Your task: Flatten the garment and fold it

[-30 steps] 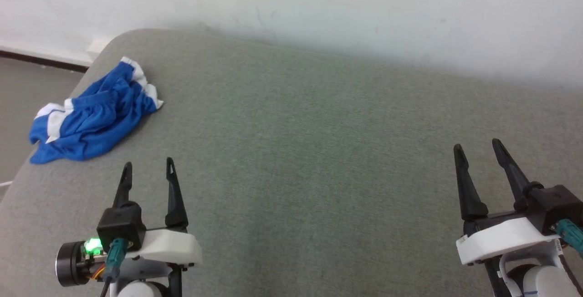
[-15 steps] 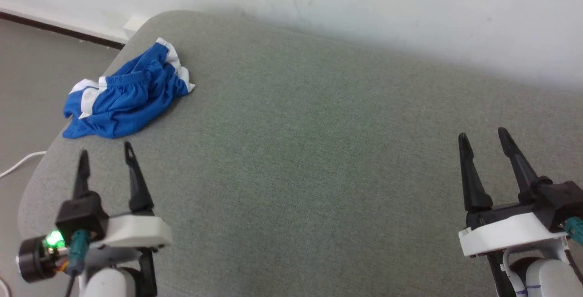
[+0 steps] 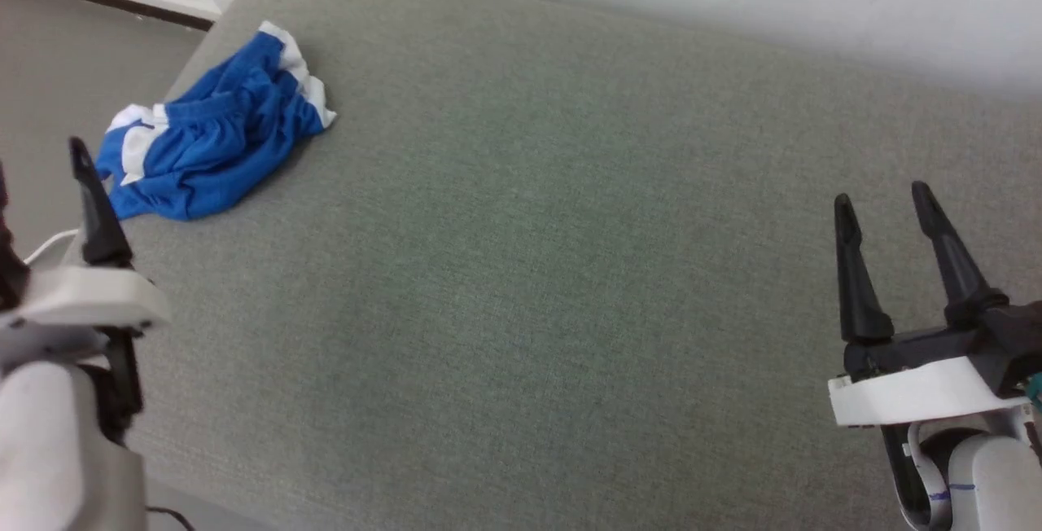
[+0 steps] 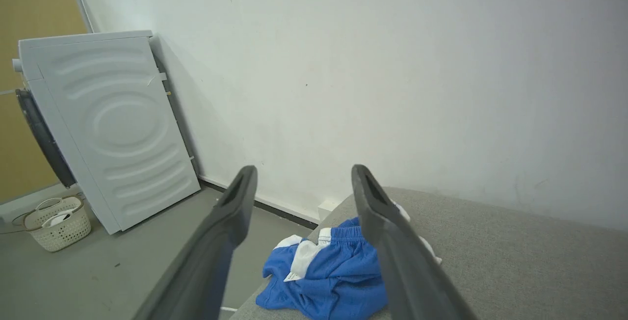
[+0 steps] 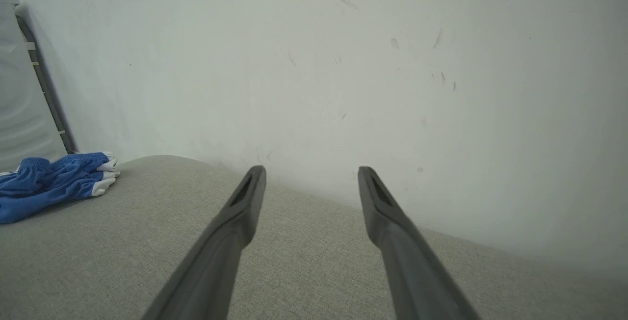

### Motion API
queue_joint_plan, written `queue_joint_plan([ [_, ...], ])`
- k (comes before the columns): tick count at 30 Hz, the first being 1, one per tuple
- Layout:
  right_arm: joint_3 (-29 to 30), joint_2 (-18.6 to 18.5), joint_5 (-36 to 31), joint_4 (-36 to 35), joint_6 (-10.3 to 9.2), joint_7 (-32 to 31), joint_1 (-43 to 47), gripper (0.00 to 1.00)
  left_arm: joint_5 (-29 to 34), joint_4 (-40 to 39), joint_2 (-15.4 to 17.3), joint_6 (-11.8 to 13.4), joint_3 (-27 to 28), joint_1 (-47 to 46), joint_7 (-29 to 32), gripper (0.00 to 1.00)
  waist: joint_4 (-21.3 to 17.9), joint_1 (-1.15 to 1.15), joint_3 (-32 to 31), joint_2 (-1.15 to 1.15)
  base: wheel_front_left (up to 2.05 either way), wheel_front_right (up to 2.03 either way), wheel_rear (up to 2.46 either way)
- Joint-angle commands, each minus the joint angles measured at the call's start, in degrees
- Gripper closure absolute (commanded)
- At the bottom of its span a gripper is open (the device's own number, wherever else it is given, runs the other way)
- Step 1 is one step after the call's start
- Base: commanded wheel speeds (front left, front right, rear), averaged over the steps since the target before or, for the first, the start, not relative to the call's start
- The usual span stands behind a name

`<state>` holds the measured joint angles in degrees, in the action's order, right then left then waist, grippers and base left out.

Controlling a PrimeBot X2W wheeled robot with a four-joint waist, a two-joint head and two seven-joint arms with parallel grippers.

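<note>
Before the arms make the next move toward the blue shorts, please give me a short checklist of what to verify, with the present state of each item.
1. The left gripper is open and holds nothing: ok, its jaws stand apart with nothing between them.
2. The right gripper is open and holds nothing: ok, its jaws are apart too.
3. The garment is in sight: ok, it lies at the far left corner of the grey cushion.
4. The garment is flat: not ok, it lies crumpled.
5. The garment lies fully on the cushion: cannot tell, its left side reaches the edge.
</note>
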<state>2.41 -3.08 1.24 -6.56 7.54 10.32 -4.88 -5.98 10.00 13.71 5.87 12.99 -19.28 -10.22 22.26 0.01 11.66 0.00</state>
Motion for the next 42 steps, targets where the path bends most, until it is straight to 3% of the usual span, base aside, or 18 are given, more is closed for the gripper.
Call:
queue_joint_plan([
  [1, 0.3, 0.1, -0.7, -0.6, -0.04, 0.6, -1.2, 0.0, -0.3, 2.2, 1.6, -0.8, 0.7, -2.3, -0.7, 0.0, -0.9, -0.01, 2.9, 0.0, 0.0, 0.0, 0.0],
  [9, 0.4, 0.1, -4.8, -4.1, -0.04, 1.6, -5.3, 0.0, -4.6, 17.2, 9.5, -6.5, 2.4, -16.2, 1.8, 0.0, -2.0, -0.01, 11.9, 0.0, 0.0, 0.0, 0.0],
  [12, 0.6, 0.1, -6.1, -5.8, -0.04, 1.9, -6.8, 0.0, -6.4, 22.5, 11.9, -9.3, 1.8, -21.8, 5.9, 0.0, -2.2, -0.01, 15.4, 0.0, 0.0, 0.0, 0.0],
  [17, 0.1, -0.6, -7.7, -8.5, -0.05, 2.5, -8.7, 0.0, -10.4, 30.2, 14.9, -11.9, -0.4, -29.8, 15.3, 0.0, -2.9, -0.01, 19.9, 0.0, 0.0, 0.0, 0.0],
  [32, -1.0, -1.9, -10.2, -15.0, -0.05, 4.3, -13.3, 0.0, -34.3, 33.4, 24.0, -13.2, -16.3, -38.0, 45.5, 0.0, -5.3, -0.01, 30.5, 0.0, 0.0, 0.0, 0.0],
  [35, -1.1, -1.8, -10.4, -15.8, -0.05, 4.7, -13.8, 0.0, -37.0, 34.6, 25.5, -13.3, -19.4, -37.8, 48.7, 0.0, -5.6, -0.01, 32.2, 0.0, 0.0, 0.0, 0.0],
  [42, -1.5, -1.5, -10.4, -15.5, -0.05, 4.7, -14.1, 0.0, -38.7, 37.7, 25.6, -13.4, -23.2, -36.9, 49.4, 0.0, -6.4, -0.01, 31.6, 0.0, 0.0, 0.0, 0.0],
])
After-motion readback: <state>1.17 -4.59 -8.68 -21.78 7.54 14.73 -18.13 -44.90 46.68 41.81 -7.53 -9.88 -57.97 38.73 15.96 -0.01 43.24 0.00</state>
